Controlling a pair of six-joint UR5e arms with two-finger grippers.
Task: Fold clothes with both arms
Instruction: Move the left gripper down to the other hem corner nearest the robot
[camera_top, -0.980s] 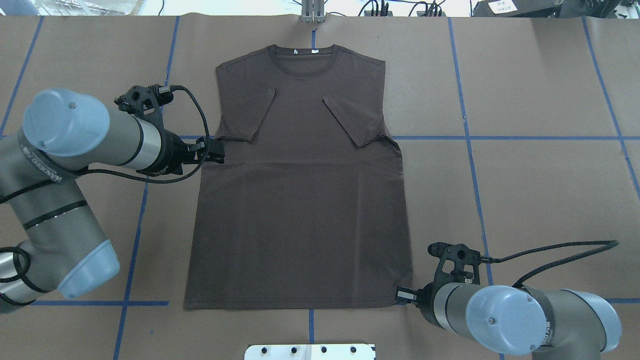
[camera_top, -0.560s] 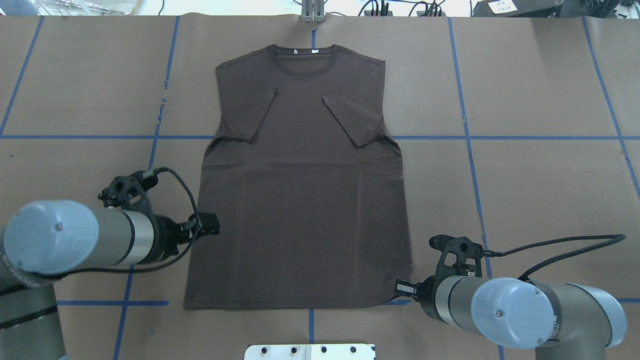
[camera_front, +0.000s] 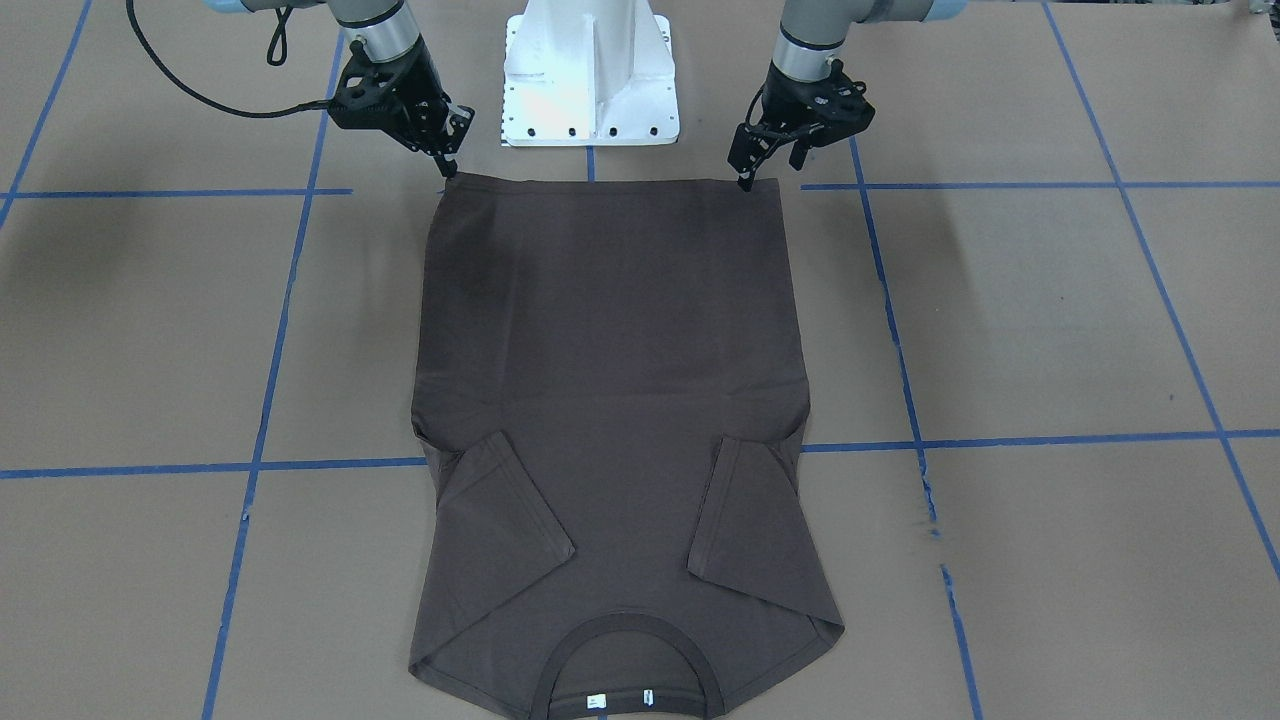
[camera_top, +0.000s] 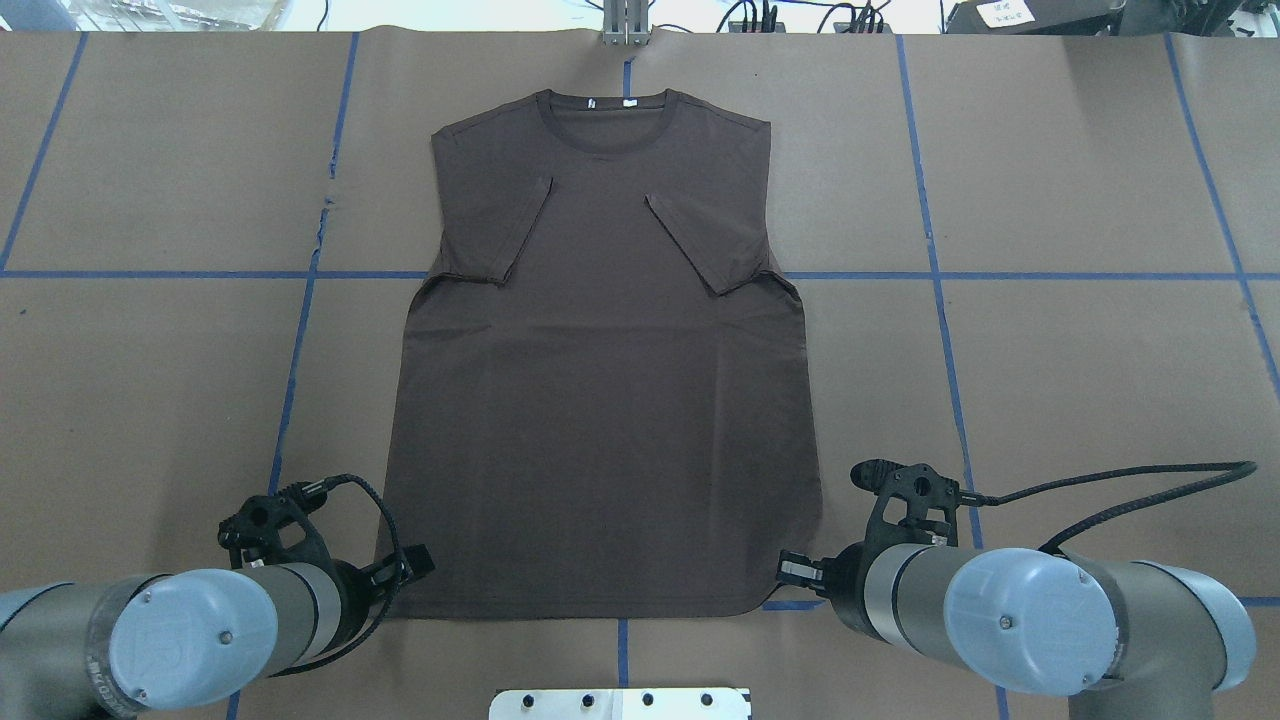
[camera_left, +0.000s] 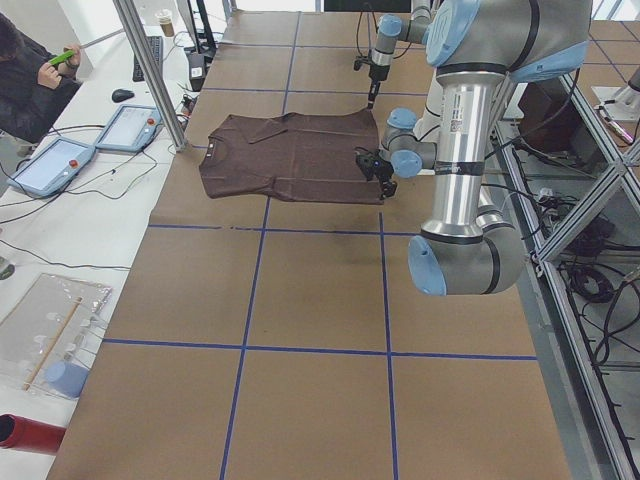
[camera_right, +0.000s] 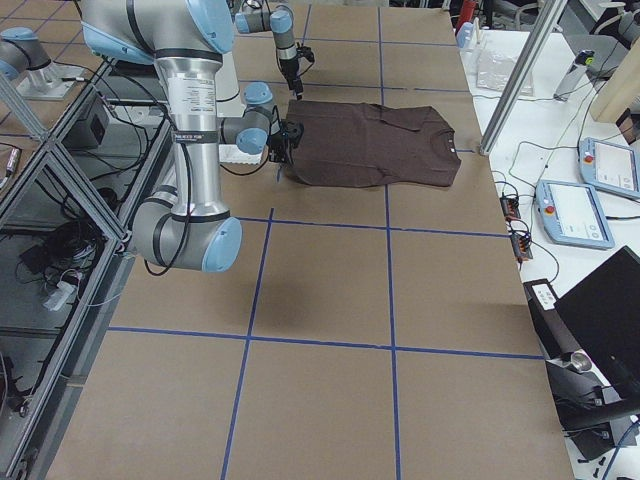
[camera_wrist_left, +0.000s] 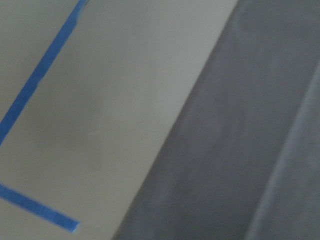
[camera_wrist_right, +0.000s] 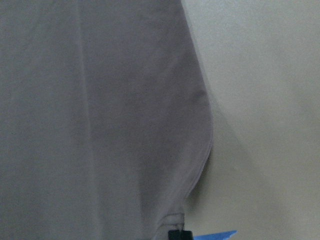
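Observation:
The dark brown T-shirt (camera_top: 600, 400) lies flat on the table, both sleeves folded inward and the collar (camera_top: 610, 125) at the far side. It also shows in the front view (camera_front: 610, 330). My left gripper (camera_top: 415, 565) hangs over the near left hem corner and looks open; it is at the front view's right (camera_front: 757, 172). My right gripper (camera_top: 790, 573) is at the near right hem corner and looks shut on it; it is at the front view's left (camera_front: 447, 168). That corner (camera_wrist_right: 200, 150) is curled and slightly raised. The left wrist view is blurred and shows only the shirt's edge (camera_wrist_left: 250, 150).
Brown paper with blue tape lines (camera_top: 940, 275) covers the table. The white base pedestal (camera_front: 590, 70) stands just behind the hem. A metal post (camera_left: 150, 70), tablets (camera_left: 60, 160) and an operator are beyond the collar end.
My left arm swung from beside the shirt's left sleeve down to the near left hem corner. My right gripper shifted slightly inward.

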